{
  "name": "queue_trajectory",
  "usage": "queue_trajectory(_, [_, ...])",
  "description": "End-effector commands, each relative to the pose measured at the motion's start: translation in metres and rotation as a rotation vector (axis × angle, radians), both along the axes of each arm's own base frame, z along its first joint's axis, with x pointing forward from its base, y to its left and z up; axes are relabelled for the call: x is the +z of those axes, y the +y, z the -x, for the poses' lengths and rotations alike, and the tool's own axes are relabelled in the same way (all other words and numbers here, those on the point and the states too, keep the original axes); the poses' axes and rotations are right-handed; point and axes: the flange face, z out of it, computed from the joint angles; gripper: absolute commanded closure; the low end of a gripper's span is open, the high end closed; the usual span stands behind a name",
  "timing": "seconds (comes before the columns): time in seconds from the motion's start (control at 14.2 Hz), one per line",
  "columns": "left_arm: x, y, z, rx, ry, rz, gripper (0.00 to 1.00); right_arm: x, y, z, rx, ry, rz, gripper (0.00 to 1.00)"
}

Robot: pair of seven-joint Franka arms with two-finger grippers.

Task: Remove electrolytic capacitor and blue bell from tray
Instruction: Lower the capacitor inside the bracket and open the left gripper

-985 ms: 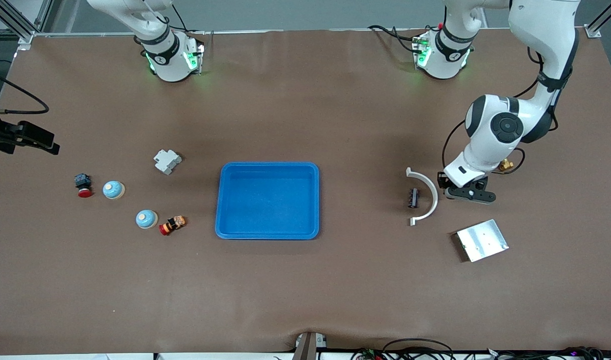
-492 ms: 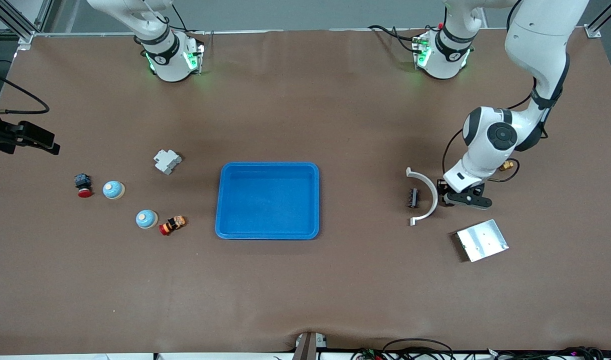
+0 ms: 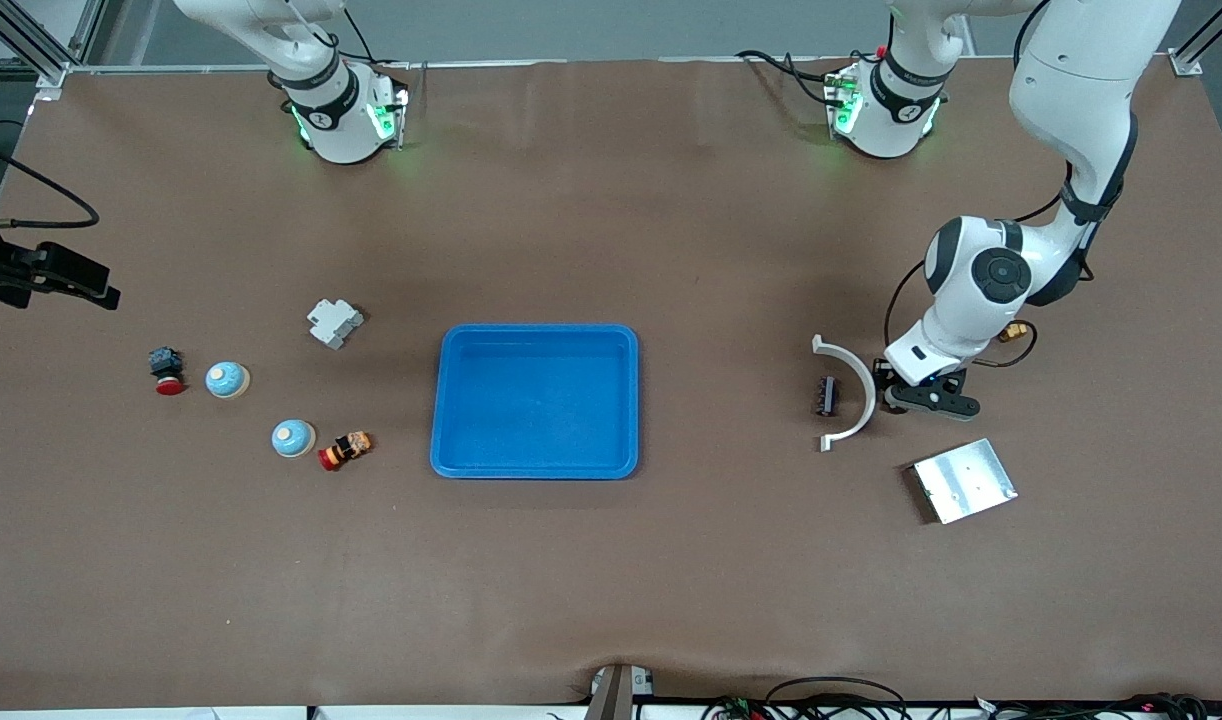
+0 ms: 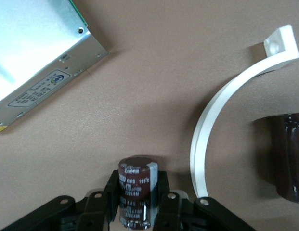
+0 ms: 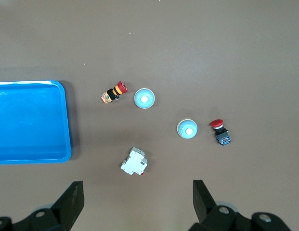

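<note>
In the front view the left gripper [image 3: 928, 397] sits under its own wrist, so the capacitor [image 4: 136, 190] between its fingers cannot be made out there. The left wrist view cuts the capacitor's lower end off at the picture's edge, along with most of the metal box [image 4: 36, 57] and one side of a dark cylinder [image 4: 288, 154] beside the white curved bracket [image 4: 226, 106]. The right gripper [image 5: 137, 204] lies at the left edge of the front view; only its two fingertips [image 5: 72, 199] show in the right wrist view. The bells [image 5: 144, 98] are small, but their blue domes and white tops show.
</note>
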Motion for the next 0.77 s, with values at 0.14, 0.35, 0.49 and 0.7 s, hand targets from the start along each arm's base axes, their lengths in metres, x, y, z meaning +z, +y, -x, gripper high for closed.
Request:
queue_trajectory(0.14, [-0.013, 0.006, -0.008, -0.008, 0.001, -0.006, 0.0, 0.006, 0.0, 0.004, 0.005, -0.009, -0.005, 0.0])
queue_trajectory(0.35, [-0.002, 0.008, -0.01, -0.006, -0.013, -0.008, 0.0, 0.006, 0.001, 0.004, 0.005, -0.01, -0.007, 0.0])
queue_trajectory(0.49, [0.005, 0.013, -0.012, 0.0, -0.019, -0.01, 0.0, 0.006, 0.0, 0.004, 0.002, -0.009, -0.007, 0.0])
queue_trajectory(0.7, [0.015, 0.015, -0.011, 0.004, -0.001, -0.021, 0.0, 0.005, 0.001, 0.003, 0.003, -0.009, -0.007, 0.0])
